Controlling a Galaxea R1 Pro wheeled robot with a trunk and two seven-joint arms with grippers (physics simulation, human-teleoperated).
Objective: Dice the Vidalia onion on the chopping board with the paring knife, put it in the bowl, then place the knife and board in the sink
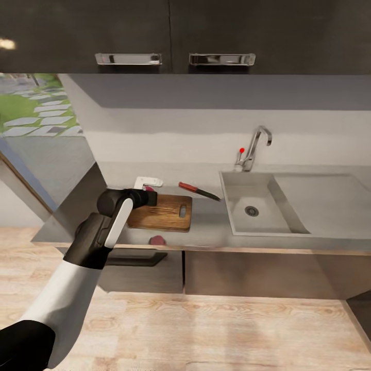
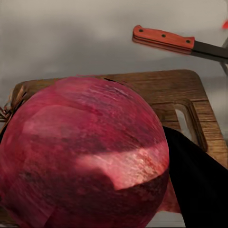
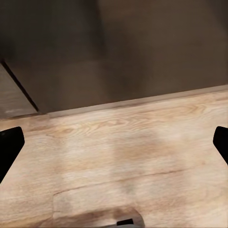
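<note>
Onion (image 2: 85,156), dark red and papery, sits large in my left wrist view, held in my left tool (image 1: 149,197) over the far-left end of the chopping board (image 1: 167,212); one black finger (image 2: 199,185) shows pressed against its side. From the head view the left arm (image 1: 111,226) reaches forward over the table (image 1: 206,226), and the tool sits at the board's far-left corner, with a sliver of red showing at its tip.

The chopping board lies flat on the table, slot handle toward the sink (image 1: 257,203). Just beyond it, the paring knife (image 1: 198,190) lies on the table, apart from the board, its orange-red handle toward the board's far edge and its dark blade pointing toward the sink. The white shape behind the tool is part of the tool itself. A small dark-red piece (image 1: 157,240) lies on the table near the front edge, just ahead of the board; it may be an onion fragment, but I cannot tell.

The sink basin, with its black drain (image 1: 251,211), lies to the right, and the chrome tap (image 1: 255,147) with its red knob stands behind it.

My right tool (image 3: 114,142) hangs over the wooden floor (image 3: 123,161), fingers spread wide and holding nothing.
</note>
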